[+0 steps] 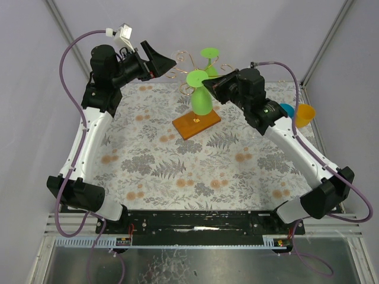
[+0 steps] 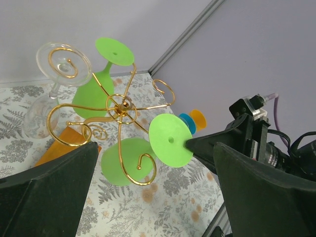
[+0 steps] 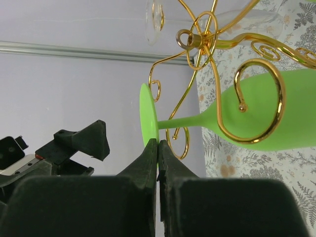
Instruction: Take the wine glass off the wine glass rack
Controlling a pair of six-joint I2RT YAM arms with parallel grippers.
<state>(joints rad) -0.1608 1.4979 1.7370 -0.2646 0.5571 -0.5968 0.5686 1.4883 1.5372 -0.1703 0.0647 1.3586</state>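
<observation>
Flowery tablecloth (image 1: 177,171), pale grey walls (image 1: 249,23) all round. Right claw (image 3: 157,148) is clamped shut, tips seemingly nipping the foot rim of the green wine glass (image 3: 266,113), which hangs bowl-down on the 6 o'clock side of the gold rack (image 3: 197,35). Left claw (image 1: 160,59) gapes wide at the rack's 10 o'clock, holding nothing. Glass looks like light, stiff, slick plastic, so I'd guess the stem's a safer hold than that thin edge.
</observation>
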